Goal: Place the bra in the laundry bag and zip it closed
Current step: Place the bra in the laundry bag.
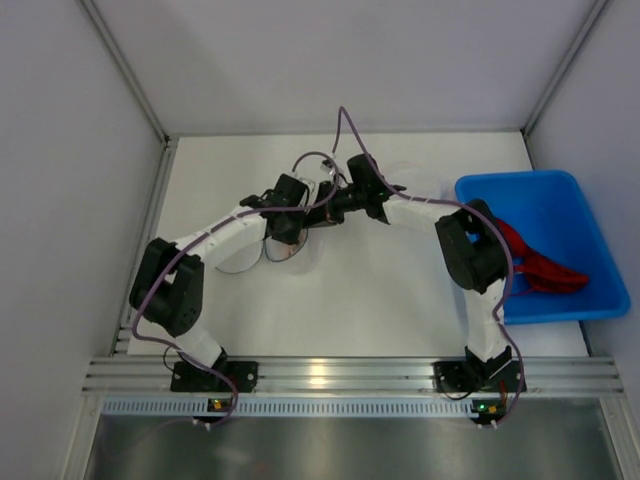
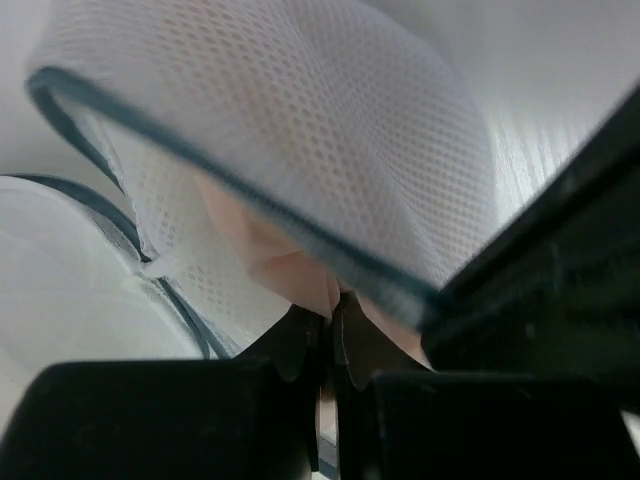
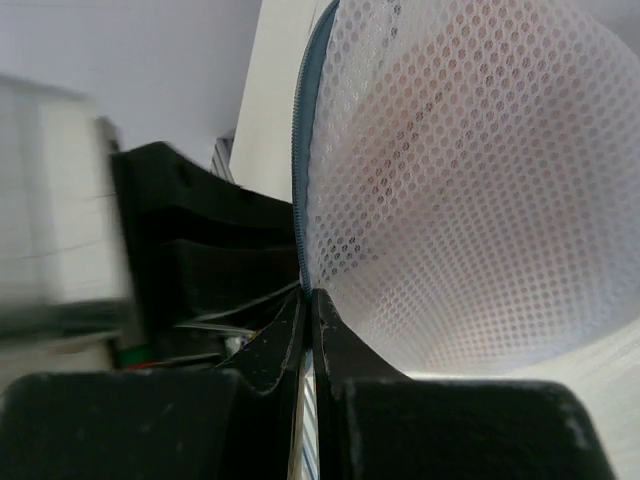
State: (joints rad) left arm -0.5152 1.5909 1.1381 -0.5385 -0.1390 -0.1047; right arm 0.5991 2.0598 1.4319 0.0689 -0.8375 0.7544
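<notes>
The white mesh laundry bag [image 1: 248, 260] lies mid-table under my left arm, its mouth edged by a blue-grey zipper [image 2: 250, 195]. The pale pink bra [image 2: 285, 265] shows inside the bag's mouth in the left wrist view. My left gripper [image 2: 332, 305] is shut on a fold of that pink fabric, just below the zipper edge. My right gripper [image 3: 308, 292] is shut on the zipper edge of the laundry bag [image 3: 470, 200], holding the mesh raised. From above, both grippers meet over the bag, left gripper [image 1: 298, 212] beside right gripper [image 1: 325, 198]. Most of the bra is hidden.
A blue bin [image 1: 570, 200] stands at the right edge of the table with a red cloth [image 1: 535, 265] in it, close to the right arm's elbow. White walls close in the table at the left, back and right. The right gripper's black body [image 2: 560, 260] fills the right of the left wrist view.
</notes>
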